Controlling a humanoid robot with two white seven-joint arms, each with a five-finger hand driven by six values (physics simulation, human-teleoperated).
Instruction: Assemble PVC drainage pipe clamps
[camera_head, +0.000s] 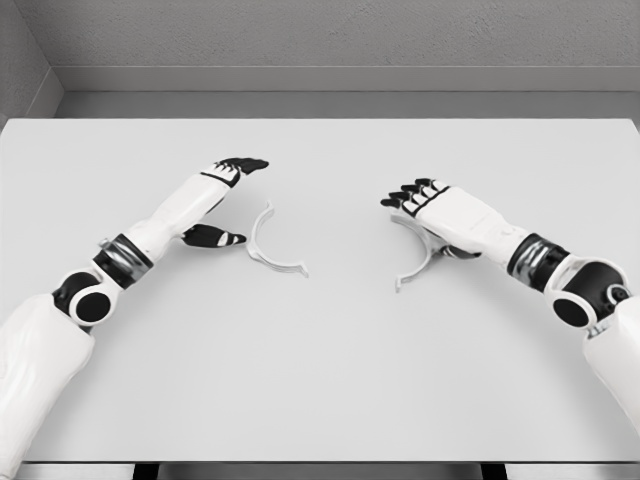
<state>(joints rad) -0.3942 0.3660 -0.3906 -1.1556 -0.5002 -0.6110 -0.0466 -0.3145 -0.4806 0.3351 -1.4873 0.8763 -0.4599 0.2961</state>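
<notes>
Two white curved clamp halves lie flat on the white table (320, 370). The left clamp half (266, 246) sits left of centre, its arc opening toward the right. My left hand (232, 200) is just left of it, open, with fingers stretched above and the thumb low beside the piece, not holding it. The right clamp half (418, 258) lies right of centre, partly hidden under my right hand (415, 196). That hand hovers over the piece's upper end with its fingers extended and relaxed, grasping nothing.
A grey wall (320, 40) runs behind the table's far edge. Both forearms reach in from the lower corners across the table.
</notes>
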